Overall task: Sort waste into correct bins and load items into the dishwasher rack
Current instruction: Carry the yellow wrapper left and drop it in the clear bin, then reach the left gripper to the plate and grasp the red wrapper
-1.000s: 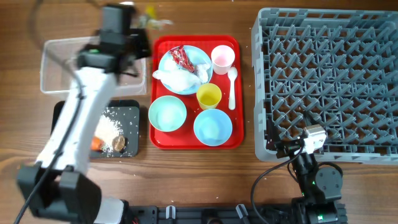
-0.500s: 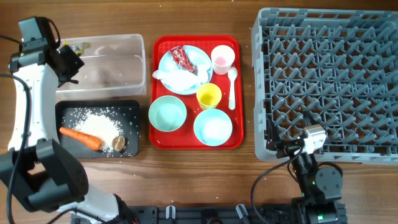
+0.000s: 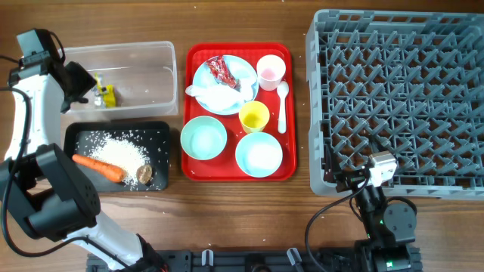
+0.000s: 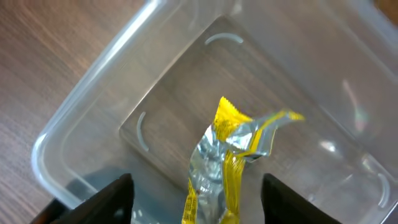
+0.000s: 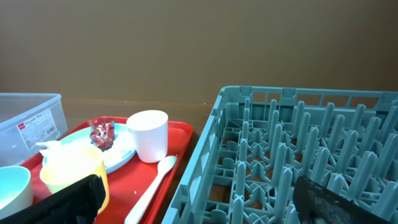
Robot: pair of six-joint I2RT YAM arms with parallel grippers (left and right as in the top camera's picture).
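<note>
In the clear tub [image 3: 136, 51] at the left rear of the bench [image 3: 249, 215]: a crumpled yellow wrapper [image 4: 233, 155], loose on the tub floor. Just above it, left tool [image 4: 198, 190] spread, both fingers clear of the wrapper.

In the black tub [image 3: 73, 136] just in front: carrot [image 3: 98, 168], rice [image 3: 121, 151], brown lump [image 3: 145, 174].

On the red tray [image 3: 198, 172] between tubs and rack [image 3: 401, 98]: plate [image 3: 243, 69] with red wrapper [image 3: 221, 69] and tissue [image 3: 215, 96], pink cup [image 3: 271, 70], yellow cup [image 3: 254, 116], spoon [image 3: 282, 106], two bowls [image 3: 203, 138].

At the rack's front edge: right tool [image 5: 199, 193] spread wide, pinching nothing.
</note>
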